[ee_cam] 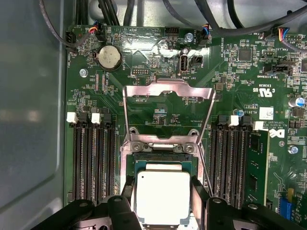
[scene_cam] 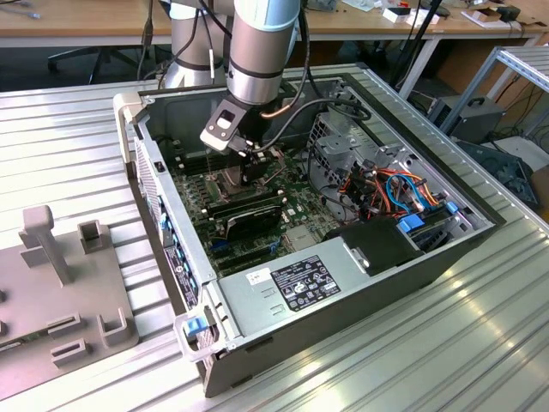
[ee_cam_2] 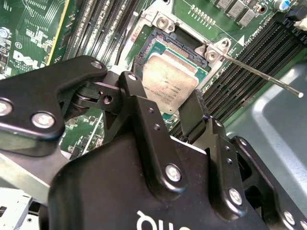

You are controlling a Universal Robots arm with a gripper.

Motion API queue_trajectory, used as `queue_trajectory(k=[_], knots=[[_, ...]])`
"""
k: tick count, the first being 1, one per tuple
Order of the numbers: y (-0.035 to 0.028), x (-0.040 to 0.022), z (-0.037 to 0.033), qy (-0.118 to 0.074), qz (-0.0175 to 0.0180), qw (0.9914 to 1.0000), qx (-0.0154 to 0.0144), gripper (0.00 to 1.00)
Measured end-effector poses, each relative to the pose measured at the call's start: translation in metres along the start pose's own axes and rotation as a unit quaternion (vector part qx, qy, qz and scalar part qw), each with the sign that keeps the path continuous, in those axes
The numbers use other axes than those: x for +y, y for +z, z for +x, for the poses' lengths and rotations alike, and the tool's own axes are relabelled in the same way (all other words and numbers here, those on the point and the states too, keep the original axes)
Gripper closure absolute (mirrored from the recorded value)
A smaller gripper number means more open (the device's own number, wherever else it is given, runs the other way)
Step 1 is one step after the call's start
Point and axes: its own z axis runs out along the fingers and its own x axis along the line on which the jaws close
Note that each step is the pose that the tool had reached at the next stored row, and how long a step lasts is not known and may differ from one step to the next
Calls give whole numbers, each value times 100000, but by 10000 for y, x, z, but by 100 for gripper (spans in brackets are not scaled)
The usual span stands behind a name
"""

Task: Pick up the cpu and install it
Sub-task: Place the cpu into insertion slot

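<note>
One cpu (ee_cam: 163, 201), just above the open socket (ee_cam: 165, 164), sits dead centre within my gripper (ee_cam: 163, 186), clamped.

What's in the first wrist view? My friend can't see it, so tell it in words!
A small silver-grey square cpu sits at the open dark socket on a green circuit board, with the black tool close around it. The socket's hinged metal frame is flipped back.

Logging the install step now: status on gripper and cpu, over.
Arm's gripper straddling the cpu, holding it. Open socket beneath it, not yet seated. Load frame hinged up, nothing in the way.
</note>
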Motion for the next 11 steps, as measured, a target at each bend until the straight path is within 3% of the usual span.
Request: queue_trajectory(k=[4,11], knots=[[10,1,1,10,-14,100000,18,45],[83,0,0,1,5,100000,-8,45]])
